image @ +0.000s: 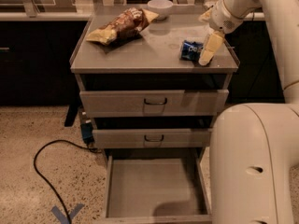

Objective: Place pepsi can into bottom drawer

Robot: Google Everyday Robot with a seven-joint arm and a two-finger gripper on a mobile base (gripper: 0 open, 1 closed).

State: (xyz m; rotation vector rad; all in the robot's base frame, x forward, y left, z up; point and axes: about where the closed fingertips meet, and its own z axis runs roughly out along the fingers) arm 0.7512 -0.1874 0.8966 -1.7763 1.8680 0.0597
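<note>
Pepsi can (190,50) lies on its side on the cabinet top (154,55), at 4 o'clock. Gripper (202,40) hovers at the top's 3 o'clock edge, fingers apart; the lower finger (208,48) is against the can's right side (actual contact unclear). Bottom drawer (154,188) is pulled open at 6 o'clock of the view. Chip bag (122,26) at 10 o'clock, white bowl (160,7) at 12.

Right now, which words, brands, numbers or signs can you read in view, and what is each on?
Nothing reads clearly.
pepsi can: white lettering on blue, too blurred to quote.
chip bag: print too blurred to read.
bottom drawer, open: no label visible.
The gripper sits just right of the can in view, over the cabinet top; no markings visible on it.
</note>
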